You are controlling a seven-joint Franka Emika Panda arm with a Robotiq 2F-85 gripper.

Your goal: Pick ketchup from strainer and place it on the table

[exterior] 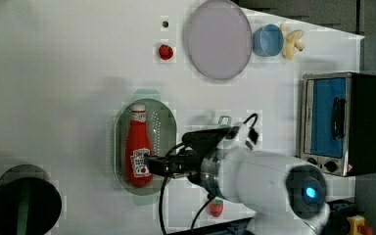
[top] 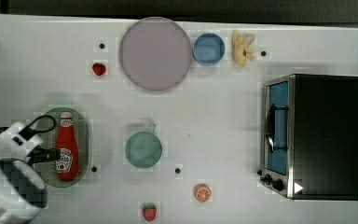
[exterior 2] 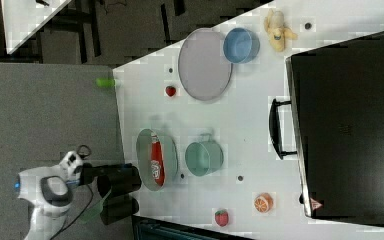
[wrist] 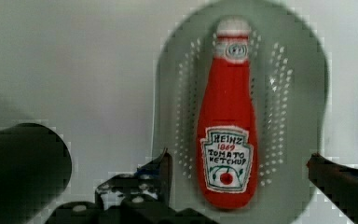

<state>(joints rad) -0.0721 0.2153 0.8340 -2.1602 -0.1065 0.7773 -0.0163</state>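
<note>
The ketchup (top: pixel 67 149) is a red bottle with a white-and-red label, lying flat in the pale green oval strainer (top: pixel 85 135) on the white table (top: pixel 214 116), at the top view's left. My gripper (top: pixel 51 154) hovers over the bottle's label end, open. In the wrist view the ketchup (wrist: pixel 226 140) lies lengthwise in the strainer (wrist: pixel 298 93), and the gripper (wrist: pixel 238 158) has one dark finger on each side of the bottle's lower part, apart from it. The left view shows the gripper (exterior: pixel 149 164) at the ketchup (exterior: pixel 138 152) label, over the strainer (exterior: pixel 164 127).
A green cup (top: pixel 143 148) stands to the strainer's right in the top view. Farther off are a purple plate (top: pixel 155 53), a blue bowl (top: pixel 209 48), a banana (top: pixel 242 46), two strawberries (top: pixel 99 69) (top: pixel 149 212), an orange slice (top: pixel 203 192) and a toaster oven (top: pixel 317 135).
</note>
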